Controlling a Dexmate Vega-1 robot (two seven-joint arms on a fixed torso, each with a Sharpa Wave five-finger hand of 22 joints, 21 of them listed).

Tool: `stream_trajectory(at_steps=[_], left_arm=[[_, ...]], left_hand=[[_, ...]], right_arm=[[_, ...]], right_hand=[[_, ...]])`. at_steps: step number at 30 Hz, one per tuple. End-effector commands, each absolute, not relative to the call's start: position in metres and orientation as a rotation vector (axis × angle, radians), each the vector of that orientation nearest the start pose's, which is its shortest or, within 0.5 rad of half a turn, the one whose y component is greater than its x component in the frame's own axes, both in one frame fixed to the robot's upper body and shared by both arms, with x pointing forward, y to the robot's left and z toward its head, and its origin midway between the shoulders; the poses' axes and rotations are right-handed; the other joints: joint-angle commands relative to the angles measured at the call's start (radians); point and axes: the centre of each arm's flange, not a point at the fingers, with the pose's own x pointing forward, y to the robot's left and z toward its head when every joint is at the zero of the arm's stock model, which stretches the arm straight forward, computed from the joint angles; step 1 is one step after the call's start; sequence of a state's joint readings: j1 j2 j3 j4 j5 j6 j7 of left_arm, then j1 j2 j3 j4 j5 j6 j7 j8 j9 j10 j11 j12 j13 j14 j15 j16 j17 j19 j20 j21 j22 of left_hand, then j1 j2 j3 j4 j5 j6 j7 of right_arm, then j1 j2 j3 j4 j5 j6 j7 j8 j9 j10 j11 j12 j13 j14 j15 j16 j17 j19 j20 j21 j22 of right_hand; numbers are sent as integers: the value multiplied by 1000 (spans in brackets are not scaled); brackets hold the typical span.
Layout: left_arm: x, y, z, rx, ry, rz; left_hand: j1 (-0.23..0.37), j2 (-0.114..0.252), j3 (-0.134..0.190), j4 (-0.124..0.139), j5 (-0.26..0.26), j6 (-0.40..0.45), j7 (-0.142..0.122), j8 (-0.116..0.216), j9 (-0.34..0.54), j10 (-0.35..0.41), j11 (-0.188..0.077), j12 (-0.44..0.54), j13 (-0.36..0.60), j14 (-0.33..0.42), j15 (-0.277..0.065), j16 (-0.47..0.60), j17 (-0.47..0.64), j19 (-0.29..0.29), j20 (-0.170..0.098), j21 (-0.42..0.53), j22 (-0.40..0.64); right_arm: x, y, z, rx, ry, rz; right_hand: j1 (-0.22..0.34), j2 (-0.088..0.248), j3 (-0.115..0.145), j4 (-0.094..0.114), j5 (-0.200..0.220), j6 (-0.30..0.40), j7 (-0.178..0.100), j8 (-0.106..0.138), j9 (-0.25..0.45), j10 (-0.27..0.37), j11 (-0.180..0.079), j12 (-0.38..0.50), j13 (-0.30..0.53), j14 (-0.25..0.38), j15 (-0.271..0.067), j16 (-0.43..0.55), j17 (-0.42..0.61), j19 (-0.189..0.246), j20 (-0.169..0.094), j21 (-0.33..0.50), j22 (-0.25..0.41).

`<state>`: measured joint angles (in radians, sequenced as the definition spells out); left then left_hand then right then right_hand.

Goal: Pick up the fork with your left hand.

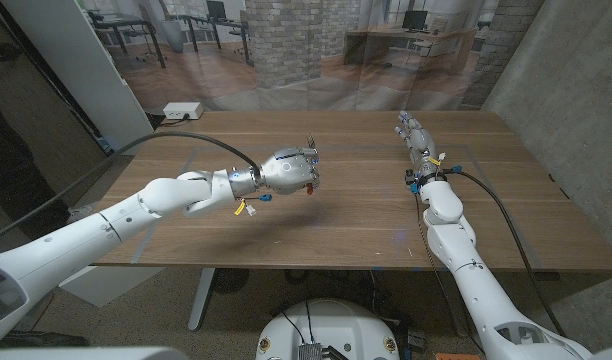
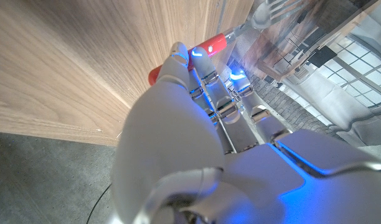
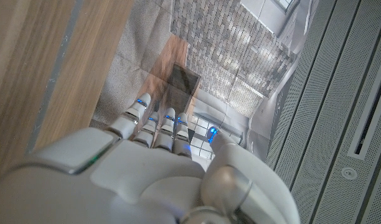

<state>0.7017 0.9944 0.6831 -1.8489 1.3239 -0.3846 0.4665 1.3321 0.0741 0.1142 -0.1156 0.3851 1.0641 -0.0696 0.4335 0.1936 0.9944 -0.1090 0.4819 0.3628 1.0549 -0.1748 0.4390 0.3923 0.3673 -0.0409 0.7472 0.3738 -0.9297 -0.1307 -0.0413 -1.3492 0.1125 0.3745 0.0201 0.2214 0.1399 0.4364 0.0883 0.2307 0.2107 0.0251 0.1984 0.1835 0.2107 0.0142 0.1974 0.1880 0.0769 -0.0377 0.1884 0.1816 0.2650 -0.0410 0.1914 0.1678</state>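
Clearly the fork is already in the left hand. In the left wrist view its red handle sits between the fingers and the thumb, and the metal tines come out past the fingertips, in front of the printed cloth backdrop. In the head view the thin tines stand up above the same hand, which hangs over the middle of the wooden surface. I cannot say for sure if the hand is clear of the wood, but a dark shadow lies under it, so I judge that the fork is lifted or nearly lifted.

So the step in hand, as I read it, is the last one: the grasp is made and the lift is in course or just finished. What the next move calls for is mostly to keep the pinch firm and raise the hand straight up, without turning the wrist, because the smooth handle is held only at its middle part and could swing or slide out between the fingers.

The right hand stays near the far right side of the surface, well apart from the fork. In the right wrist view its fingers are stretched out together, a little spread, and they hold nothing.
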Motion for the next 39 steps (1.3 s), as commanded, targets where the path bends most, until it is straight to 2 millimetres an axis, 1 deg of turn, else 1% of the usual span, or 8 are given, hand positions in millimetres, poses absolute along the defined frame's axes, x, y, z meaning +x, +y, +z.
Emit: stream_trajectory(at_steps=[1,10,25,30,33,39], left_arm=[[514,164,17,-2871,2225,67],[511,165,27,-2845,2241,4],[505,164,39,-2794,2278,-96],[502,165,44,-2776,2291,-150],[501,165,46,-2764,2300,-171],[501,167,50,-2744,2316,-202]], left_hand=[[15,21,1,8,9,36,9,5,4,79,-50,-2,253,10,-63,-4,4,-5,-83,9,1],[17,23,-2,10,11,37,11,4,4,82,-52,-6,260,12,-63,-6,7,-8,-83,16,1],[17,25,-9,13,14,36,10,0,4,85,-52,-14,272,14,-62,-12,13,-13,-82,29,0],[17,26,-11,14,14,37,10,-1,4,87,-56,-16,276,15,-62,-14,15,-15,-82,33,0],[18,26,-12,15,15,36,10,-2,5,90,-50,-16,278,16,-62,-15,16,-16,-81,35,-1],[19,26,-14,15,16,37,9,-3,5,90,-52,-20,282,17,-62,-17,18,-18,-82,39,-1]], right_arm=[[634,-257,-5,-39,-798,33],[635,-255,0,-47,-810,32],[627,-254,6,-55,-833,22],[626,-252,6,-55,-836,22],[625,-251,6,-54,-836,20],[621,-249,6,-57,-839,12]], right_hand=[[-1,-5,4,-2,4,3,-5,-3,4,5,-7,-3,6,9,0,0,0,-6,-34,1,3],[-1,-5,5,-3,4,3,-5,-3,4,4,-8,-3,6,9,-1,0,0,-7,-34,1,3],[0,-5,6,-5,4,4,-6,-3,4,5,-8,-3,5,9,-2,-1,0,-7,-34,1,3],[-1,-5,6,-5,4,4,-6,-3,4,5,-8,-3,5,10,-1,0,0,-7,-35,1,3],[-1,-5,6,-5,4,4,-6,-3,4,6,-8,-3,5,10,-2,0,0,-7,-35,1,3],[-1,-5,7,-5,4,4,-6,-3,4,5,-8,-3,5,10,-2,0,0,-6,-35,2,3]])
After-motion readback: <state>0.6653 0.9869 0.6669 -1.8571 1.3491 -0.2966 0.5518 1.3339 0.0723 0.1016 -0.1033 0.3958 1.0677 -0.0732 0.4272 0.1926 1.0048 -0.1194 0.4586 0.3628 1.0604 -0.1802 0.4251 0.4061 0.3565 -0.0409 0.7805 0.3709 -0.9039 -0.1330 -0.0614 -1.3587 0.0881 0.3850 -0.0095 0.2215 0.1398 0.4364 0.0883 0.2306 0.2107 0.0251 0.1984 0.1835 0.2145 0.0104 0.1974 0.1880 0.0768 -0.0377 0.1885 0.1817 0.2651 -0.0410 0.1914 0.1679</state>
